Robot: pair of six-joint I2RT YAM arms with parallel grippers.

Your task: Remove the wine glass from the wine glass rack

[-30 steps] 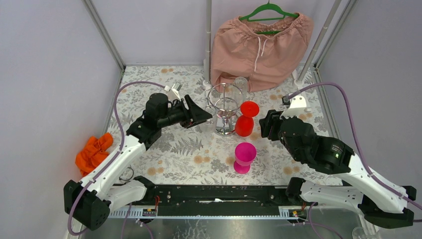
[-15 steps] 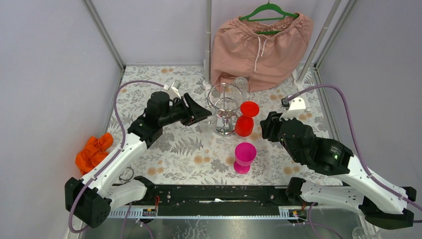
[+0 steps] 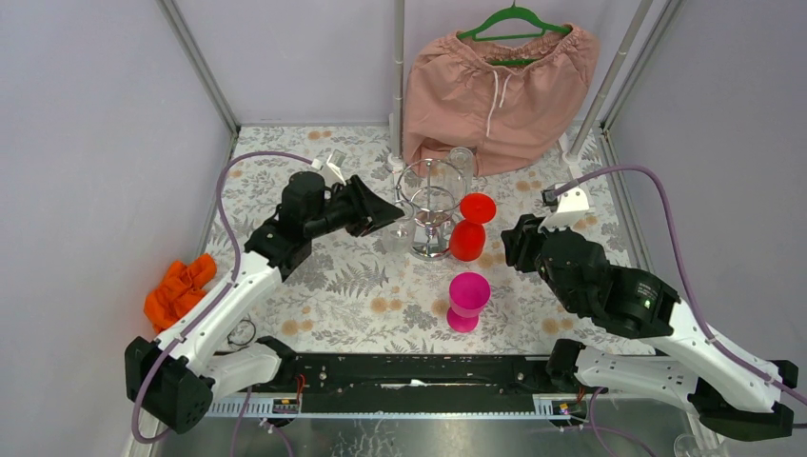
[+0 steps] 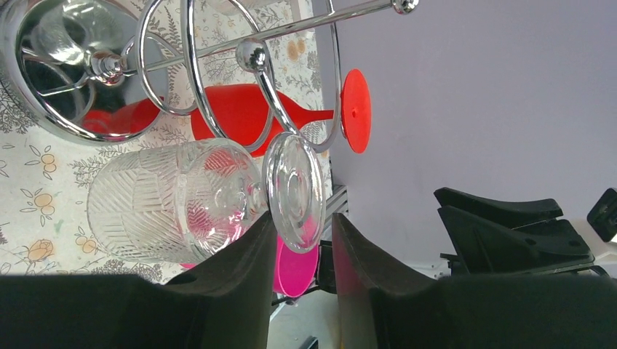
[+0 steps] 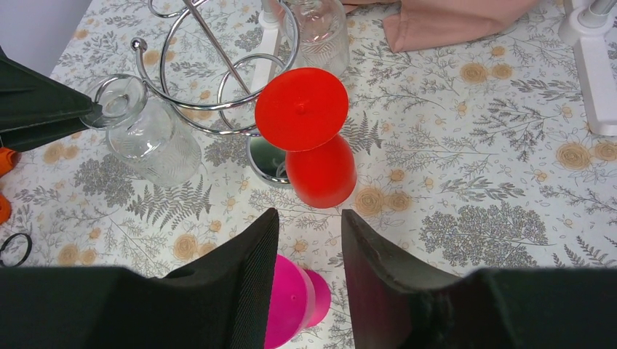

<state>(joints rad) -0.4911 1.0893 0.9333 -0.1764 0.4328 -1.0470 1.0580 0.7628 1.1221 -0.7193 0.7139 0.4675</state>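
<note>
top external: a shiny chrome wire wine glass rack (image 3: 430,195) is set mid-table on the floral-print table cover (image 3: 371,286). a clear cut-pattern wine glass (image 3: 398,234) is hung bowl-down on the rack's left side, its foot caught in a wire loop of the top ring, so it is not off the rack. a red plastic wine glass (image 3: 467,233) is hung the same way on the right side. a second clear glass (image 3: 462,162) is seen behind the rack. a magenta plastic glass (image 3: 466,300) is stood on the table on the near side, apart from the rack.

the left gripper (image 3: 392,217) is pointed at the clear glass from the left. in the left wrist view the round foot (image 4: 295,193) is seen between the two black fingers (image 4: 233,283), with the jaws part-way apart. one finger looks to be against the foot's edge and a sliver of gap is seen at the other. whether it is actually clamped cannot be told.

the right gripper (image 5: 309,212) is held above the table right of the rack, jaws parted, nothing between them. the red glass is just ahead of the tips, untouched.

a crumpled orange cloth (image 3: 179,290) is seen at the table's left edge. pink drawstring shorts (image 3: 500,86) are hung on a green hanger (image 3: 514,19) at the back.
</note>
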